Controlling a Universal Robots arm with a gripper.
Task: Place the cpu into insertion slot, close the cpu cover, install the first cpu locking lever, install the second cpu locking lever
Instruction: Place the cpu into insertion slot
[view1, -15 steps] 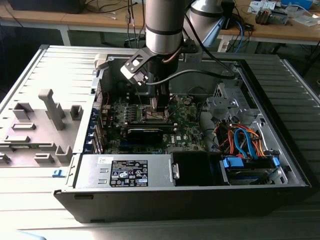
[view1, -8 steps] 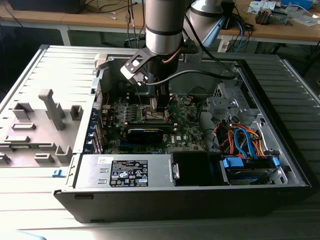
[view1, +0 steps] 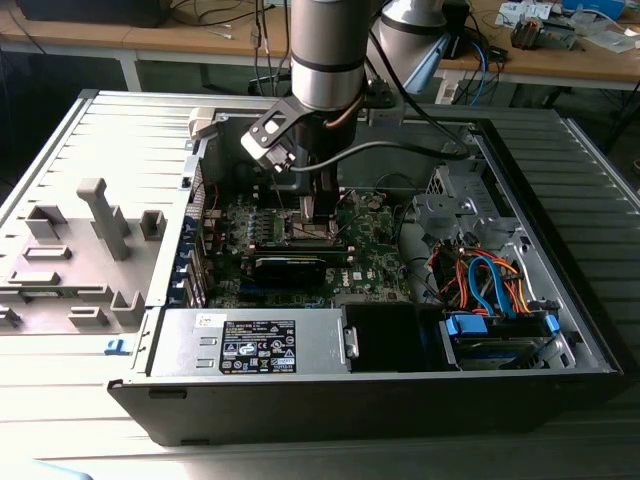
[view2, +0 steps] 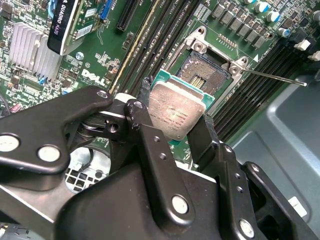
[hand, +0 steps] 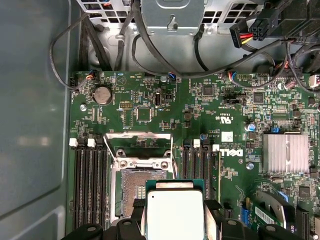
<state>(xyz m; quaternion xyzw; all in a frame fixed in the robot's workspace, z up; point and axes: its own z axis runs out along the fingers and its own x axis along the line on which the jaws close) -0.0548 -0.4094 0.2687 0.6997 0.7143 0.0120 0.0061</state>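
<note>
**A:** Big picture first: the computer case (view1: 380, 395) lies open, and the arm (view1: 325, 50) reaches down over the motherboard (hand: 150, 100).

**B:** And the gripper (view2: 176, 120) has its fingers pinching the cpu (view2: 175, 100) by two opposite edges, metal top up.

**A:** Is the socket ready?

**B:** Looks so. The cpu cover (hand: 137, 136) appears swung up off the insertion slot (hand: 131, 185), leaving the contact field bare. The chip hangs close by the slot, clear of it, not seated.

**A:** So what makes this a good placement?

**B:** Squareness, I'd say. Match the chip's edges to the socket rim, level it out, and lower it straight down with no sliding, because those contacts look delicate. Also mind the thin lever rod (view2: 275, 77) jutting out beside the socket.
</note>
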